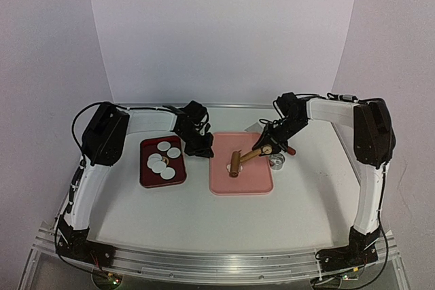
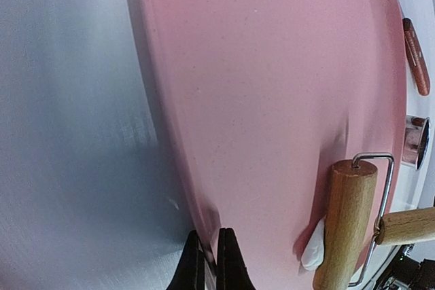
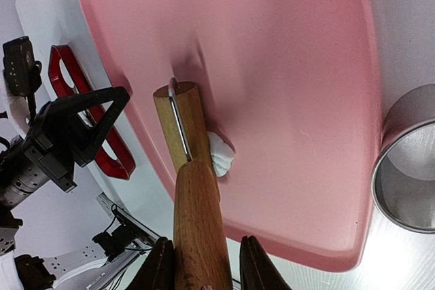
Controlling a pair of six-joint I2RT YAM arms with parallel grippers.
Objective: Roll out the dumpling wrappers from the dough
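The dough (image 3: pixel 221 154) is a small white lump on the pink board (image 1: pixel 251 178), pressed against the side of the wooden rolling pin (image 1: pixel 235 164). It also shows in the left wrist view (image 2: pixel 314 249) beside the roller (image 2: pixel 346 222). My right gripper (image 3: pixel 204 266) is shut on the rolling pin's handle (image 3: pixel 197 229), with the roller resting on the board. My left gripper (image 2: pixel 211 263) is shut on the pink board's left edge (image 2: pixel 204 229). Several round white dumpling wrappers (image 1: pixel 163 159) lie in the dark red tray (image 1: pixel 147 176) at the left.
A metal ring cutter (image 1: pixel 277 161) stands on the table just right of the board and shows in both wrist views (image 3: pixel 408 168) (image 2: pixel 416 142). A red-handled tool (image 1: pixel 289 149) lies behind it (image 2: pixel 416 56). The red tray sits close to the left arm.
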